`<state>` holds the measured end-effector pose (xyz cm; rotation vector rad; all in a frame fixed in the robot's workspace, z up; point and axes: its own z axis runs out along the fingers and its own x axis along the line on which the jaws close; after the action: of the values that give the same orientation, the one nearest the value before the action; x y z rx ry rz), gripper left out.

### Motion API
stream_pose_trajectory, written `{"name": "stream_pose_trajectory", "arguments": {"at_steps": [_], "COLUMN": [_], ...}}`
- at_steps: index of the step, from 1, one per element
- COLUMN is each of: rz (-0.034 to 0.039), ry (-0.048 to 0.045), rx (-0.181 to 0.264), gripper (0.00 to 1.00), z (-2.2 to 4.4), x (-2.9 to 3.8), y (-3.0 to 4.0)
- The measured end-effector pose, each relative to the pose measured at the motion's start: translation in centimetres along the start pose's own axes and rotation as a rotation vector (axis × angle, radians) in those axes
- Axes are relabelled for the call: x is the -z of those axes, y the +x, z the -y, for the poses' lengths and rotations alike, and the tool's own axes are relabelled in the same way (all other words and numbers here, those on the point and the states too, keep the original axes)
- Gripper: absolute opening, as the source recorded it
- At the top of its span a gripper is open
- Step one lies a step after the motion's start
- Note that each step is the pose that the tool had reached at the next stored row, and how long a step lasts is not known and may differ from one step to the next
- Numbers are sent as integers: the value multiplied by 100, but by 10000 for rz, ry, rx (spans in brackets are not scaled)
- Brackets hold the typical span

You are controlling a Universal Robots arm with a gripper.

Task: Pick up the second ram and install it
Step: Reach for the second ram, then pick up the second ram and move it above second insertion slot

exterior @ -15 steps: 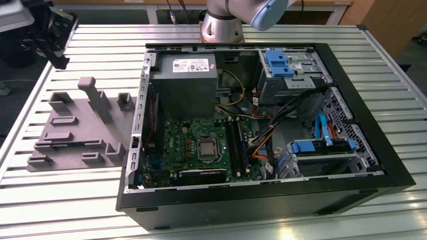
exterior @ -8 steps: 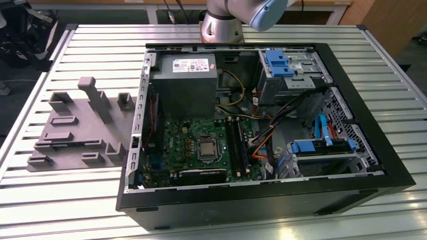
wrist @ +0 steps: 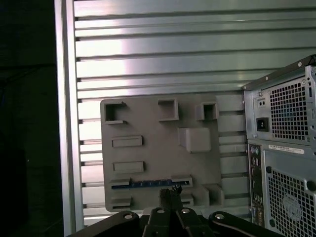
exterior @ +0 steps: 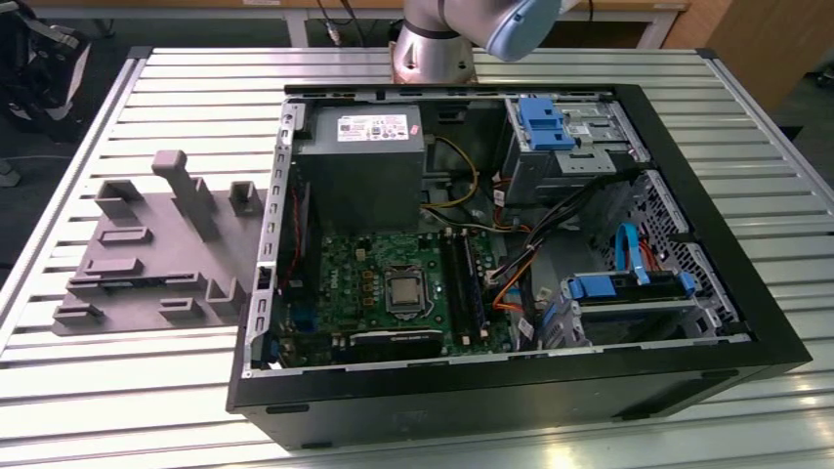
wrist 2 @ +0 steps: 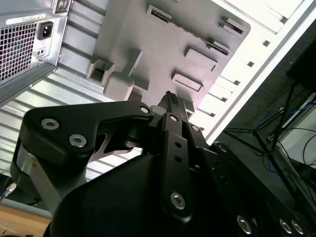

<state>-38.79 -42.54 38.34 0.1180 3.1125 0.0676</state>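
The second ram [wrist: 143, 184] is a thin dark blue strip standing on edge in a slot of the grey fixture plate [wrist: 158, 143], as seen in the first wrist view. My gripper [wrist: 170, 192] hangs well above that plate, its black fingertips closed together with nothing between them. In that picture the tips lie just beside one end of the ram. In the second wrist view the gripper [wrist 2: 173, 101] points down at the same plate [wrist 2: 148, 44]. The exterior view has the plate [exterior: 144, 264] on the table at its left, beside the open computer case [exterior: 521, 244].
The case lies open with a green motherboard [exterior: 378, 283], long black slots [exterior: 463, 278], a grey power supply [exterior: 358, 166] and blue drive brackets [exterior: 626, 286]. Upright grey posts [exterior: 183, 191] rise from the plate. The case's rear panel [wrist: 284, 148] stands close beside the plate.
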Motion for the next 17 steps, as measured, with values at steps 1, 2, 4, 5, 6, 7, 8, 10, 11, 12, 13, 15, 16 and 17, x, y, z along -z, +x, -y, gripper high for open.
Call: {"name": "stream_pose_trajectory", "arguments": {"at_steps": [1,2,4,5,6,7,8,10,11,12,13,15,16,17], "rz": [0,0,0,0,1,0,0,0,0,1,1,0,1,0], "ry": [0,0,1,0,-1,0,0,0,0,0,0,0,0,0], "rx": [0,0,0,0,0,0,0,1,0,0,0,1,0,2], "gripper": [13,13,13,13,13,13,13,13,13,13,13,13,13,13], "z": [1,1,2,3,3,4,4,5,5,6,7,8,8,8], "x": [0,0,1,1,0,1,1,1,2,1,2,2,2,2], "y": [5,11,22,27,32,38,43,54,59,65,70,81,86,88]}}
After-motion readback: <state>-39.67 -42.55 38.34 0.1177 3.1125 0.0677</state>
